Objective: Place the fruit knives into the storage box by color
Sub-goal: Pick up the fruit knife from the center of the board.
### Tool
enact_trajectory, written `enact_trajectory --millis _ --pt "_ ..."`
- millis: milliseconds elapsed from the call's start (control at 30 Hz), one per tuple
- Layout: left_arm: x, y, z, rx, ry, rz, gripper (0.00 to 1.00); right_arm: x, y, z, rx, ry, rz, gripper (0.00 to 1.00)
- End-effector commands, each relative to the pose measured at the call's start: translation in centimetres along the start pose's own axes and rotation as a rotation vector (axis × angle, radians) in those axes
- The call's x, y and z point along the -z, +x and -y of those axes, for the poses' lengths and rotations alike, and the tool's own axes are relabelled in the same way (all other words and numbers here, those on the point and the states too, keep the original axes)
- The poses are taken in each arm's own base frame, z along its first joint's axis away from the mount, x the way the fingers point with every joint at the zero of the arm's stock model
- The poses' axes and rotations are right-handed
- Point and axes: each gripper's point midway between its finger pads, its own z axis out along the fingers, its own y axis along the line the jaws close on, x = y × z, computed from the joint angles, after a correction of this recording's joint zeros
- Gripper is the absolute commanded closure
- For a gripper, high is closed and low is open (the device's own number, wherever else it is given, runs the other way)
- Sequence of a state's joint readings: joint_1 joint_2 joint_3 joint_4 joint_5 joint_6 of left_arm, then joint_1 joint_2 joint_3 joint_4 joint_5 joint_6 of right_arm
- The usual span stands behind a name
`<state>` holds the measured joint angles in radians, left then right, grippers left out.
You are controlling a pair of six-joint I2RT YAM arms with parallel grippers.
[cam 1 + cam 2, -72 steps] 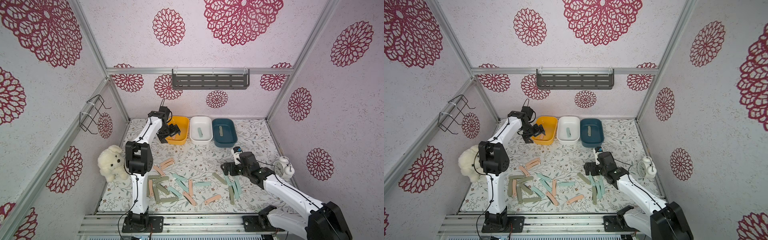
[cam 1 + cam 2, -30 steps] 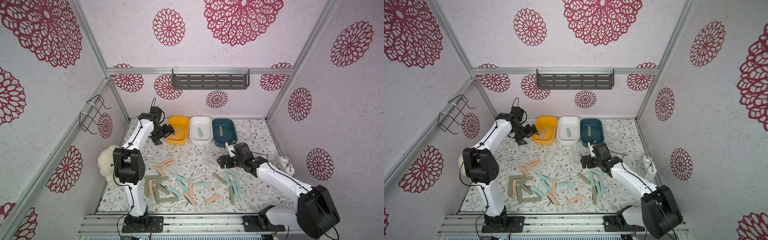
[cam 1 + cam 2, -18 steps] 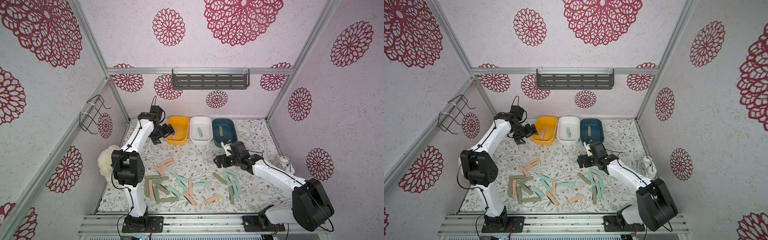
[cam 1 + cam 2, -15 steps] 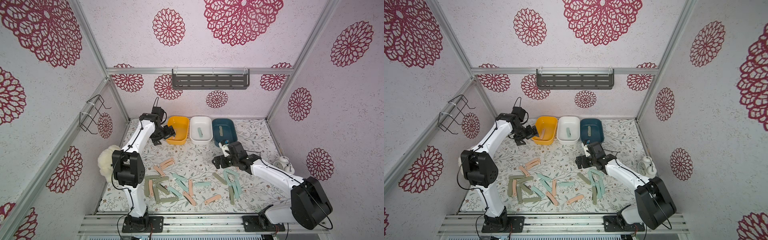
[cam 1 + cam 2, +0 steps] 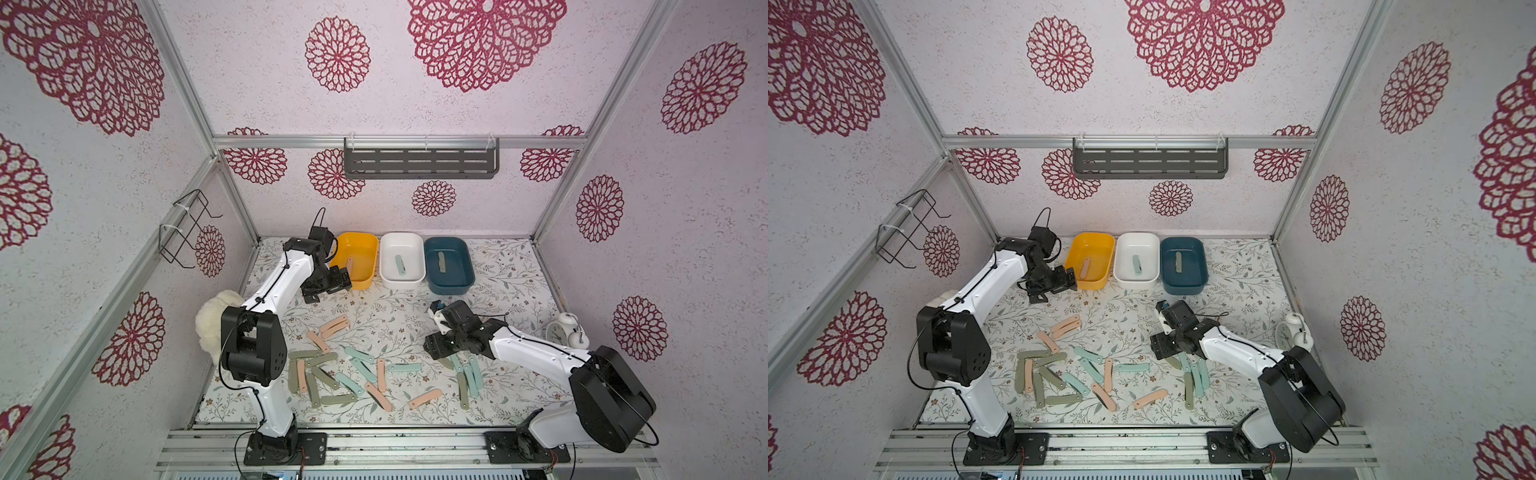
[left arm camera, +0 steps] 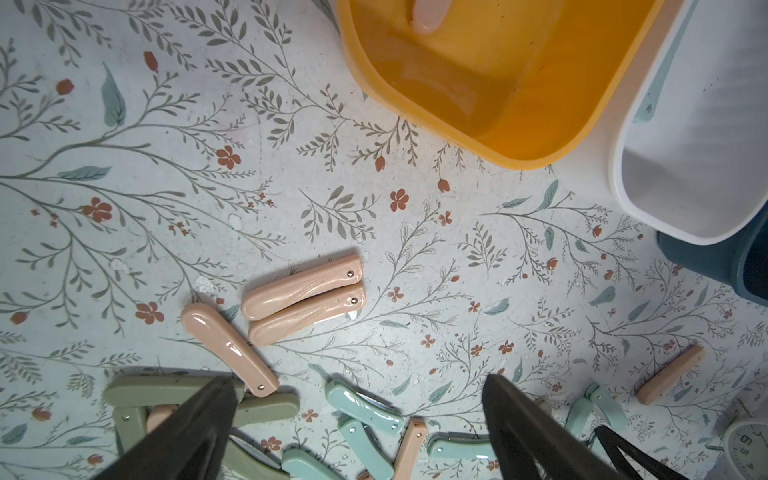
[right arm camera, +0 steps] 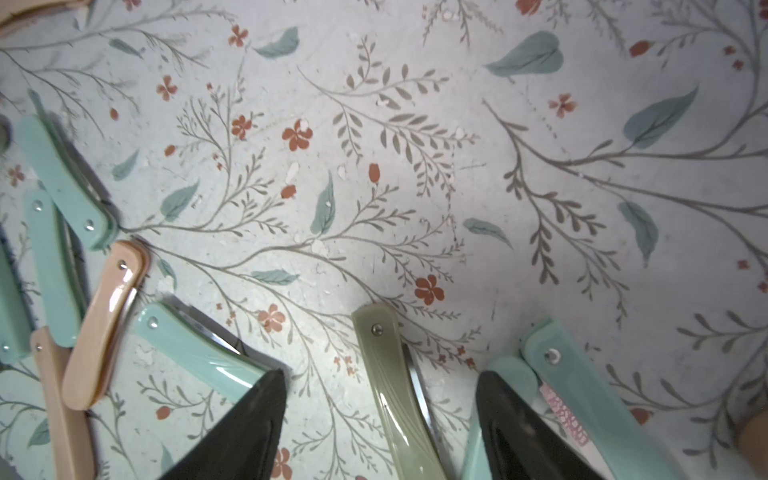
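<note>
In both top views three open plastic boxes stand in a row at the upper middle of the floral table cover: a yellow storage box, a white storage box and a dark teal storage box. Each holds one flat bar: a peach-pink knife in the yellow one, a mint knife in the white one and an olive knife in the teal one. The other fruit knives, small flat round-ended bars in those three colours, lie scattered across the lower middle. The left gripper hangs just left of the yellow box's front corner. The right gripper sits low over the right end of the scatter. A white plush toy sits at the left edge and a small white alarm clock at the right.

In the left wrist view the left gripper has its dark fingers spread wide with nothing between them. Two glossy peach knives lie side by side, touching, between the fingers and the yellow box.

In the right wrist view the right gripper stands with its jaws apart. An olive grey-green knife lies between them with a gap on each side, so it is not clamped. A mint bar lies beside one finger and another beside the other.
</note>
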<state>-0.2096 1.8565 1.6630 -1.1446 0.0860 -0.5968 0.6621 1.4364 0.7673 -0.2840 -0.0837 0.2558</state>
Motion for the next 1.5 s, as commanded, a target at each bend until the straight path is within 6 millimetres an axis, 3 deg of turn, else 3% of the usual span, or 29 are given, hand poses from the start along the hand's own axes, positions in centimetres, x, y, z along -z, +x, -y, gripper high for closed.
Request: enact_trajectory --millis 0,267,700,867,1300,1467 --pt "-0.2 -0.4 0.4 -0.035 -0.005 0.016 0.03 -0.2 0.7 0.2 0.013 0.011 -0.026 0.27" --pt "-0.1 -0.8 1.6 -0.054 0.004 0.027 0.03 -0.8 2.0 0.4 0.024 0.021 -0.070 0.36" --pt "-1.2 -1.1 2.7 -0.085 0.017 0.037 0.03 -3.1 5.1 1.1 0.007 0.076 -0.167 0.42" --pt "-1.4 -1.3 2.9 -0.096 0.018 0.049 0.03 -4.0 5.4 1.2 0.003 0.081 -0.192 0.52" --pt "-1.8 -1.4 3.4 -0.106 0.037 0.040 0.03 -6.7 1.8 1.5 -0.022 0.120 -0.176 0.83" --pt "-2.0 -1.5 3.8 -0.103 0.047 0.027 0.03 -7.9 -0.4 2.4 -0.046 0.135 -0.155 0.87"
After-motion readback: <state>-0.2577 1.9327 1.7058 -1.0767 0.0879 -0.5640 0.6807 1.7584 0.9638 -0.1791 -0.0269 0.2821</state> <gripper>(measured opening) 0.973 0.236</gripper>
